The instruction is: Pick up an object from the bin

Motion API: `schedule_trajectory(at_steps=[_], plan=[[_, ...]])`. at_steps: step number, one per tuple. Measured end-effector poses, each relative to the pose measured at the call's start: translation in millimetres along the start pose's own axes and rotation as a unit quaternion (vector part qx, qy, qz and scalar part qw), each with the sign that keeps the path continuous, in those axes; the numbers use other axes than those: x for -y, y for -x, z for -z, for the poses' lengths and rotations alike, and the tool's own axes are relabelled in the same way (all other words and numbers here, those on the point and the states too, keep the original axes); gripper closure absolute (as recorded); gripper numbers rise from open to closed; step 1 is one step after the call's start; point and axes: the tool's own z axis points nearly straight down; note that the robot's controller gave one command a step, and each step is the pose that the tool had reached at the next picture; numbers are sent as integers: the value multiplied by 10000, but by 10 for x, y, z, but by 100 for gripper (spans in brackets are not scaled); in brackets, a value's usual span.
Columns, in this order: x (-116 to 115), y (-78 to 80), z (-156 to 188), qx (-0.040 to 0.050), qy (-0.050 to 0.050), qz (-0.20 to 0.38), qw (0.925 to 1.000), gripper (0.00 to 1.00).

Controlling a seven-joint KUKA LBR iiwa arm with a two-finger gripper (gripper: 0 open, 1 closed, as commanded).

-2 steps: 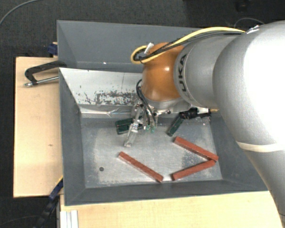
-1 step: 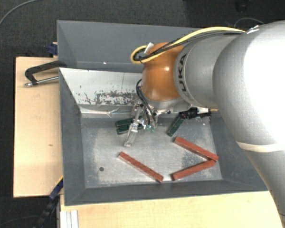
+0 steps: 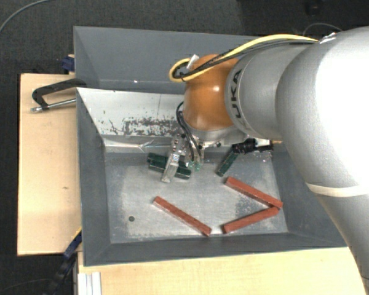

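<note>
Toward the back of the bin [image 3: 91, 183] floor, left of centre, you have the hand [image 3: 181, 163] down low, right on a dark green block [image 3: 157, 161] that lies flat near the foot of the rear wall. The hand overlaps the block's middle; both its ends stick out. Whether the hand is apart, together or clamped on the block, you cannot tell from this angle. The orange wrist cover [image 3: 206, 103] and the arm [image 3: 320, 103] sit above it, coming in from the right.

Just right of the hand, a second dark green piece [image 3: 226, 162] lies tilted, apart from the block.

Three reddish-brown sticks lie nearer the front:
- one left of centre [image 3: 181, 216], slanting
- one at right [image 3: 253, 192]
- one at the front right [image 3: 251, 220], its right end meeting the stick above it

A dark speck [image 3: 131, 219] sits on the floor at front left.
</note>
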Motion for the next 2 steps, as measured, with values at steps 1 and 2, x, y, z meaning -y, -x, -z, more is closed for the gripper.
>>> schedule_trajectory(at_steps=[1, 2], plan=[[-6, 14, 153, 20, 11, 1, 10000, 100], [-20, 37, 896, 39, 17, 6, 10000, 100]])
